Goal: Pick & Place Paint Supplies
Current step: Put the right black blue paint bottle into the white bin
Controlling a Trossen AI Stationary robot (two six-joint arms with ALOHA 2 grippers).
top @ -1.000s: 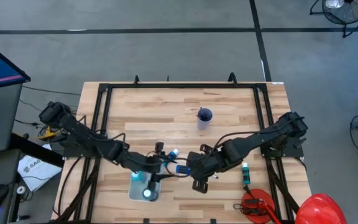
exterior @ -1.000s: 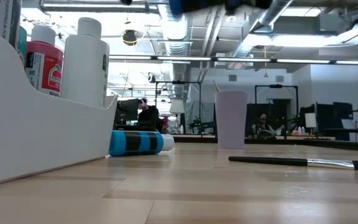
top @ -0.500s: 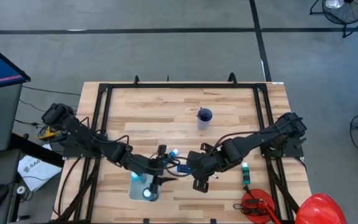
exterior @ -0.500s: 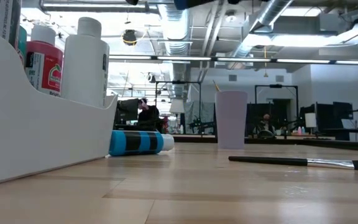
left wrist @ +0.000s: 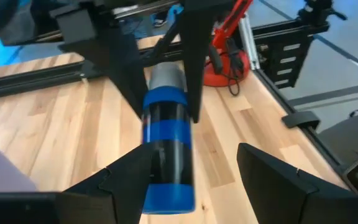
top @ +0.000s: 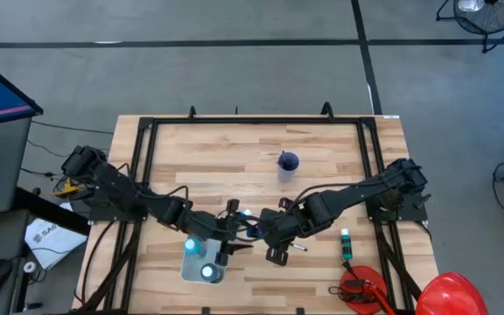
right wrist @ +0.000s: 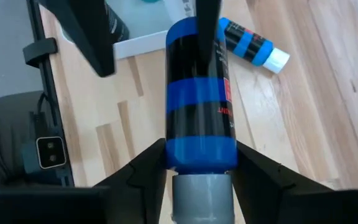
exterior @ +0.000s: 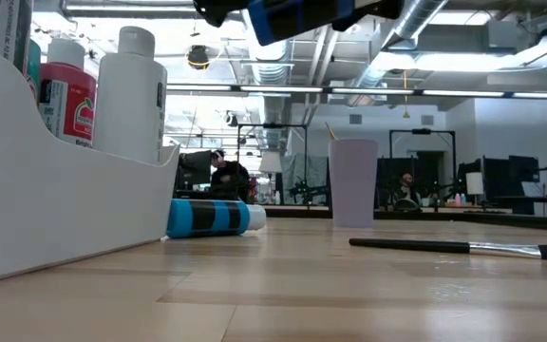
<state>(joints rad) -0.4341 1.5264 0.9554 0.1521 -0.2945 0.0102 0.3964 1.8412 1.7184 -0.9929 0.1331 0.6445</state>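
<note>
A dark blue paint bottle (top: 252, 233) with black bands and a grey cap hangs above the table's middle front. My right gripper (top: 262, 234) is shut on it. My left gripper (left wrist: 194, 152) faces it from the left, open. Its two fingers stand on either side of the bottle's bottom end (left wrist: 168, 198). A white tray (top: 191, 269) at the near left holds a red bottle (exterior: 67, 100) and a white one (exterior: 133, 90). A light blue bottle (exterior: 212, 217) and a dark-handled brush (exterior: 454, 248) lie on the table. My right gripper pinches the bottle between its two fingers at the blue band beside the cap (right wrist: 201, 146). The fingers (left wrist: 194, 62) slant down from above and the table's right, across the bottle. It is lifted clear and lies about level, bottom end toward my left gripper. My left gripper may touch the bottle's bottom end with one finger (left wrist: 126, 180); I cannot tell.
A purple cup (top: 287, 164) with a brush in it stands at the far middle. A teal bottle (top: 346, 245) lies at the right. A red tool (top: 361, 289) and a big red rounded thing (top: 451, 293) sit at the near right corner.
My left gripper has gone toward the table's right, nearing the bottle that my right gripper holds up. Its fingers now reach around the bottle's bottom end.
</note>
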